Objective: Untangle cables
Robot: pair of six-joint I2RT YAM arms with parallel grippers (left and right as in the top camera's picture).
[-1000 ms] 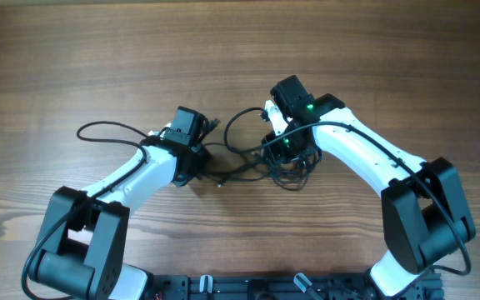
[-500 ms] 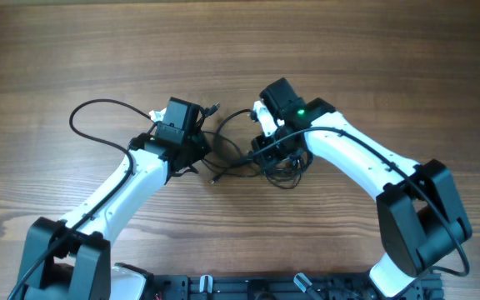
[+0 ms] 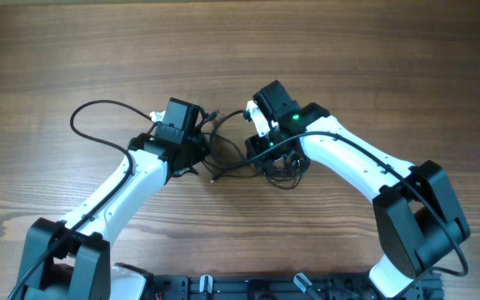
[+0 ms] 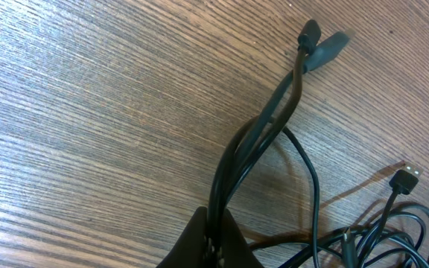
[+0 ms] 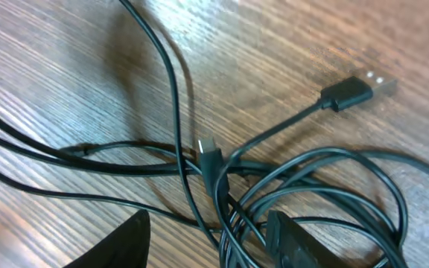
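Note:
The cables (image 3: pixel 283 173) are thin dark wires knotted into a tangle on the wooden table, under my right gripper (image 3: pixel 267 157). In the right wrist view my right gripper (image 5: pixel 211 246) is open, its fingers (image 5: pixel 125 238) straddling several looped strands, with a USB plug (image 5: pixel 356 91) lying farther out. My left gripper (image 4: pixel 214 242) is shut on two cable strands (image 4: pixel 263 130) that run forward to two plug ends (image 4: pixel 326 48). Seen from overhead, the left gripper (image 3: pixel 198 143) is just left of the tangle.
The left arm's own cable loops out to the left over the wooden table (image 3: pixel 373 67) and runs over the arm. A loose silvery plug (image 4: pixel 406 179) lies to the right of the held strands. Both arm bases stand at the near edge.
The left arm has risen and moved slightly away from the front edge, pulling its strands out of the tangle. The right gripper has shifted slightly left over the tangle.

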